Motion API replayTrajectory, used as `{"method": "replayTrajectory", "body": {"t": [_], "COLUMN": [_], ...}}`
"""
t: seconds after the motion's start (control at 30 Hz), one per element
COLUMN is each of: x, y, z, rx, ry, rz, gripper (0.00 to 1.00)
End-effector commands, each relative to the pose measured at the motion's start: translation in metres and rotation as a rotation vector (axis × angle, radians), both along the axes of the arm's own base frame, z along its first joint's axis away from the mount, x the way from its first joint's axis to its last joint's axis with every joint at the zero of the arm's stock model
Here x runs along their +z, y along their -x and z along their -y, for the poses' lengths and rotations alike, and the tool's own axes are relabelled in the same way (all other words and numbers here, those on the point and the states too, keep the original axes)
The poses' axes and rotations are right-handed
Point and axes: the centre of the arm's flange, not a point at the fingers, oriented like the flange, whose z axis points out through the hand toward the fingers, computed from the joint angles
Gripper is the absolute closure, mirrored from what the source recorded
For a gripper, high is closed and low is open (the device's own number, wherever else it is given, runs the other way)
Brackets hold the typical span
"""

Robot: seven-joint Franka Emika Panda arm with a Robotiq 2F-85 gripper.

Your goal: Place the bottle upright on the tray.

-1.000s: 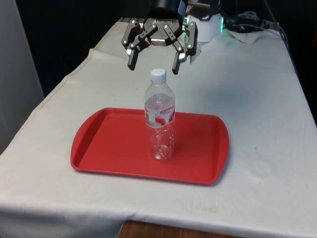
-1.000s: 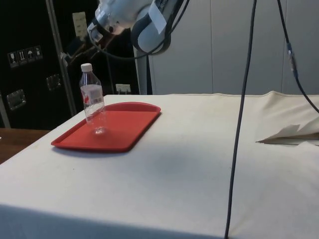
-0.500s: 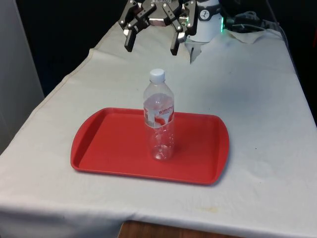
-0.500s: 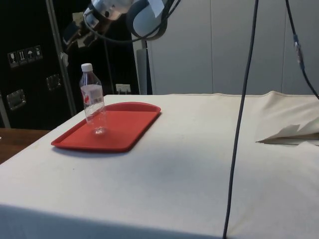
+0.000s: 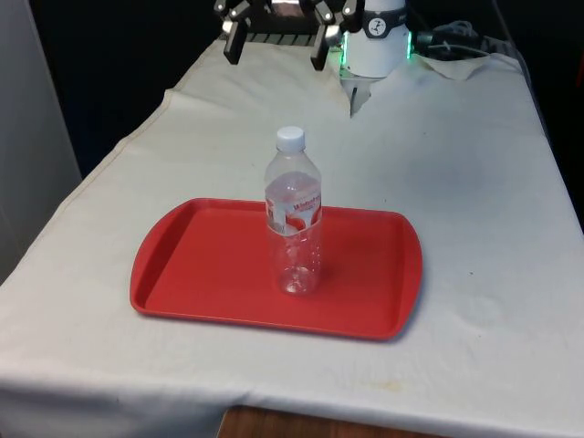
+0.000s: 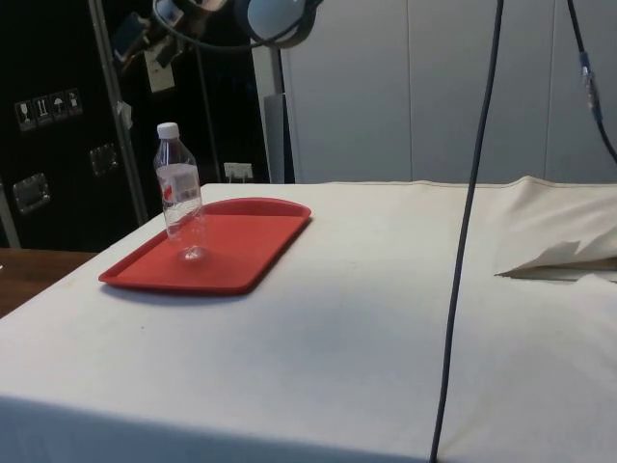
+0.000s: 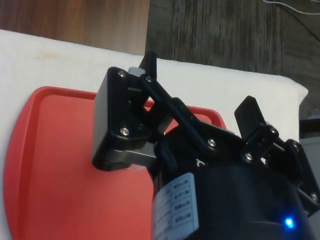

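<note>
A clear plastic bottle with a white cap and a red-and-white label stands upright near the middle of the red tray. Nothing touches it. My gripper hangs open high above the table, well above the bottle's cap, with nothing between its fingers. From the side, the bottle stands on the tray and the gripper is up above it. In the wrist view the open gripper hangs over the tray.
The tray lies close to the table's front edge, with bare white cloth around it. Cables lie at the far right corner. A dark cable hangs in the side view, and a fold of cloth rises at its right.
The open gripper has risen from just above the bottle's cap. The bottle and tray have stayed put.
</note>
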Motion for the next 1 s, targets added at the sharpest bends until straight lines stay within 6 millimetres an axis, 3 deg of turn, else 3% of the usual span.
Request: {"method": "replayTrajectory", "body": {"t": [0.0, 0.97], "x": [0.002, 0.064], "y": [0.002, -0.001], "z": [-0.006, -0.008], "rx": [0.004, -0.046], "ry": [-0.012, -0.018], "rz": [-0.009, -0.043], "gripper": [0.00, 0.00]}}
